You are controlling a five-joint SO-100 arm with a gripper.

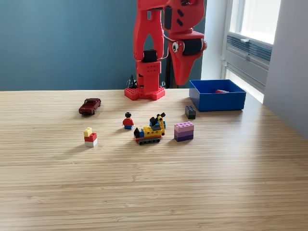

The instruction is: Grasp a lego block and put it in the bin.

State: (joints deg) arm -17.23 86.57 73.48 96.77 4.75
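On the wooden tabletop (154, 192), from the exterior view's left, sit a dark red toy car (90, 106), a yellow, red and white block stack (90, 137), a small figure (128, 121), a yellow tracked vehicle (151, 130), a purple block (184, 131) and a dark block (190, 112). The red arm's hand (182, 77) hangs above the tabletop, pointing down, holding nothing; I cannot tell how far open it is. The blue bin (217, 100) stands at the right, a red piece (221, 91) inside.

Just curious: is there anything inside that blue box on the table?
Yes. The blue bin holds one small red piece, lying near its far wall. The near wall hides the front part of the floor, so anything there cannot be seen.
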